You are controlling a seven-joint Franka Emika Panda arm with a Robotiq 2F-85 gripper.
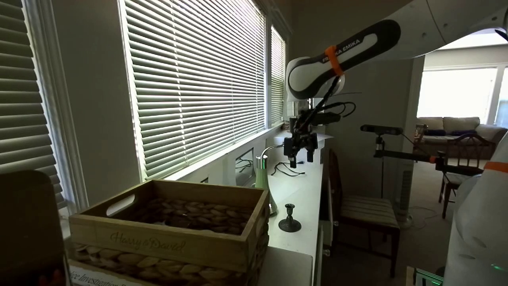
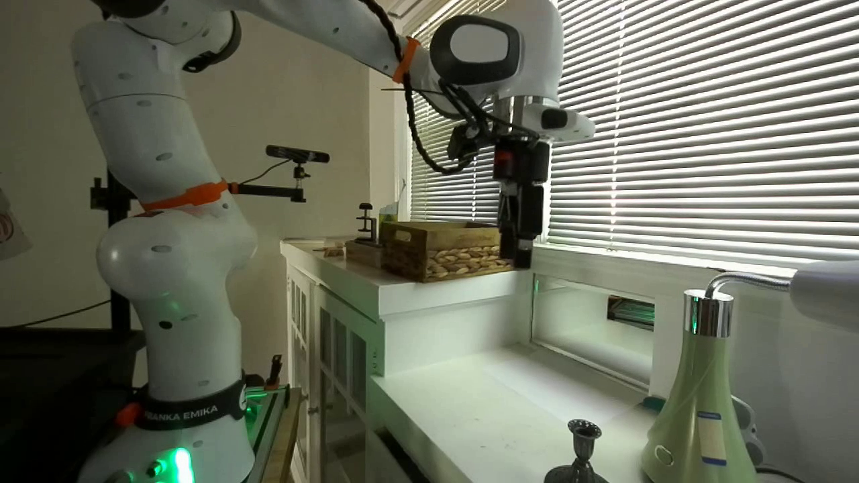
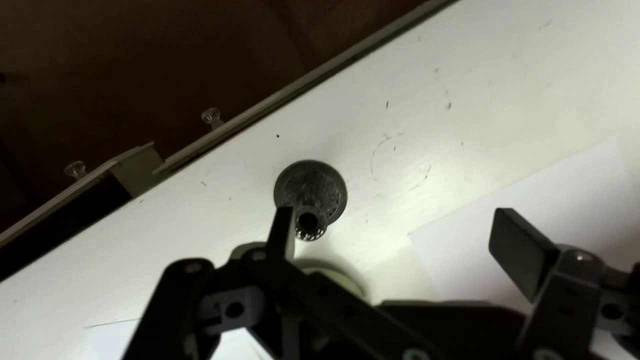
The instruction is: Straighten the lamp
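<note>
Lamp (image 2: 699, 389): pale green cone, chrome collar. Candlestick (image 1: 289, 223) stands between it and front edge of counter (image 2: 470, 409), bare alongside. Gripper (image 3: 400, 235): spread wide, holds nothing.

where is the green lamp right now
In an exterior view, the green lamp stands at the lower right, on the white counter, just right of the dark candlestick and below the window blinds.

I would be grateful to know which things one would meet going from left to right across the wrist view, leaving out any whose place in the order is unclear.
Left clear knob → right clear knob → dark candlestick → right-hand white sheet.
</note>
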